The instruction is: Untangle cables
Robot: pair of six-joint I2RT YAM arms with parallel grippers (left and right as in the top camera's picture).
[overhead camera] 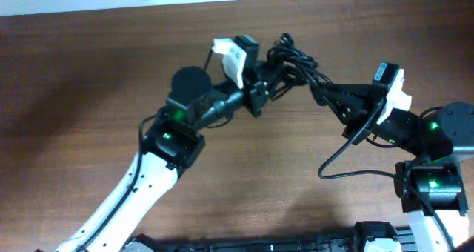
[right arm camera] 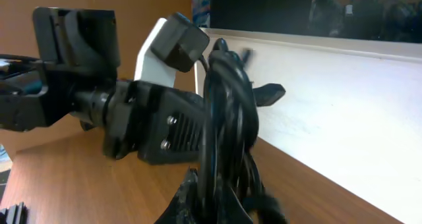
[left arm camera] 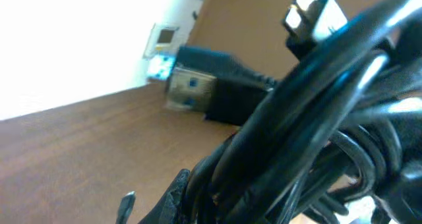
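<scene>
The cables (overhead camera: 295, 65) are a knotted bunch of black cords held above the brown table, between my two grippers. From the left, my left gripper (overhead camera: 266, 85) is shut on the bunch. From the right, my right gripper (overhead camera: 327, 96) is shut on strands at the bunch's other side. In the left wrist view the cables (left arm camera: 316, 112) fill the right half, pressed against one finger (left arm camera: 188, 194). A silvery-tipped plug (left arm camera: 304, 12) sticks up, and a blue-tipped plug (left arm camera: 190, 87) shows farther back. In the right wrist view the cables (right arm camera: 227, 112) rise from between my fingers (right arm camera: 198, 201), with the left gripper's body just behind.
A loose black cord (overhead camera: 348, 157) loops down over the table (overhead camera: 89, 89) near the right arm; I cannot tell whether it belongs to the bunch or to the arm. A pale wall (right arm camera: 343, 105) runs along the table's far edge. The arm bases stand at the front.
</scene>
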